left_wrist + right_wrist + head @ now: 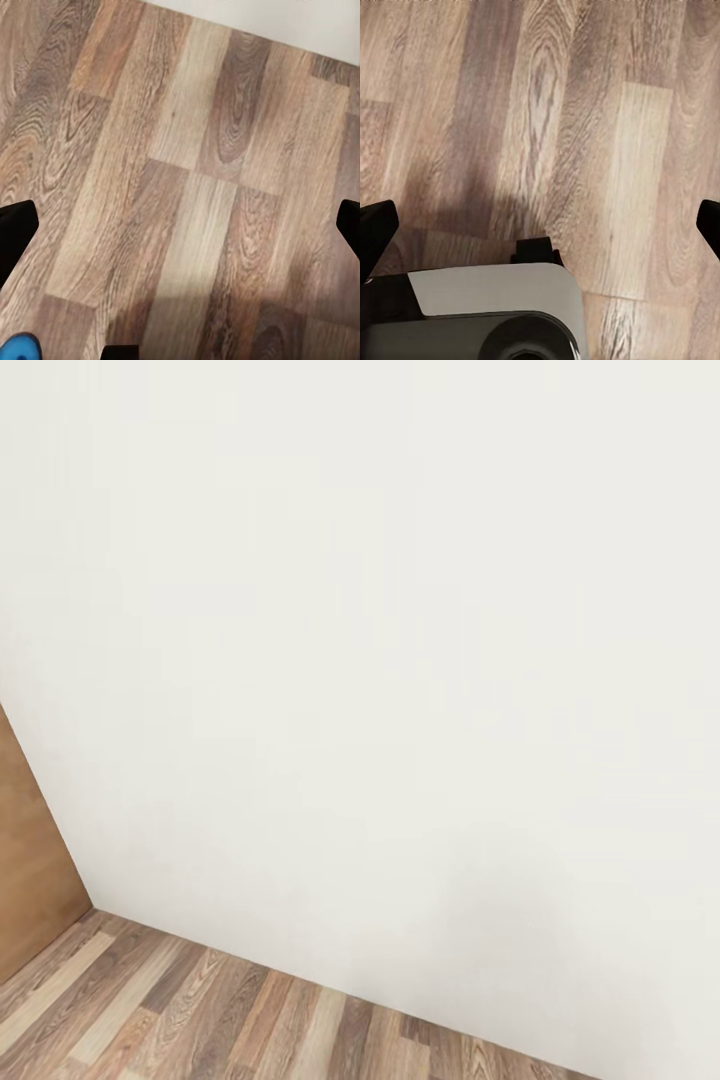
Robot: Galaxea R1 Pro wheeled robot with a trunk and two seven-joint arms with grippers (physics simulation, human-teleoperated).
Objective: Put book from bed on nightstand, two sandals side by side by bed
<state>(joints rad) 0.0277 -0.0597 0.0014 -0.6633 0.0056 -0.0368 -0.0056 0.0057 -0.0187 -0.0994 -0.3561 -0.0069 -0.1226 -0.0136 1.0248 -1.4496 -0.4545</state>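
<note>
Was basically staring at a blank white wall w/ my head cam, a strip of wood-plank floor along the base and a light-brown wooden panel off to my left. No bed, book or nightstand anywhere in the shot, so my guess was I was mid-transit and needed to turn toward the bed.

The relation that mattered: a bit of bright blue poked into the corner of my left wrist cam, probably one of the sandals, right at the frame edge, lying on the floor close to my left gripper. Too little showing to call its long axis. Left arm was clearly the nearer one imo; nothing blue near the right.

Left fingers sat far apart at both frame edges w/ bare planks between, so spread and holding nothing. Right gripper same deal: fingertips wide, nothing between them, hanging over the floor w/ part of my own grey-and-white body below it.

No containers around, nothing holding anything.
</note>
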